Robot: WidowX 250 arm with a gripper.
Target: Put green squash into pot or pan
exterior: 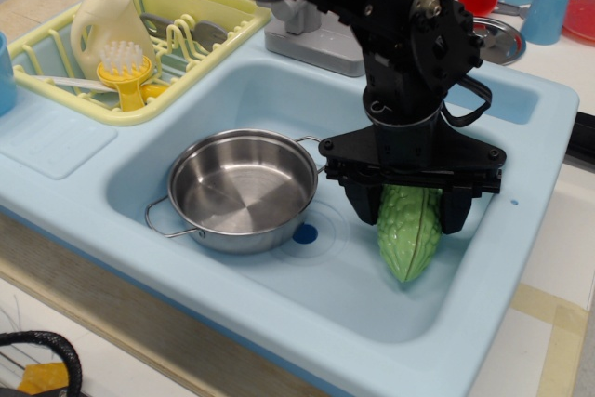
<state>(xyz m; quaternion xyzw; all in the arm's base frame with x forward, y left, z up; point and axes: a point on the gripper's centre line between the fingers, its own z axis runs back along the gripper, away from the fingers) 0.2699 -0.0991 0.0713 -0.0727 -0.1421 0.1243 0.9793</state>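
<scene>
Jaws [407, 209] grasping the green squash [409, 236] in the sink [521, 192], the empty pot [242, 190] just beside.

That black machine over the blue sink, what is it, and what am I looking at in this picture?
It is a robot arm, seen by one camera standing in front of the counter and looking down. At its end is a black two-fingered gripper, lowered around a light green bumpy toy squash that lies in the pale blue plastic sink. Its fingers sit on either side of the squash; whether they are squeezing it yet is not clear. To the left, in the same sink, stands a shiny round steel pot, empty. Behind is a yellow dish rack holding a cream bottle and a yellow brush.
</scene>
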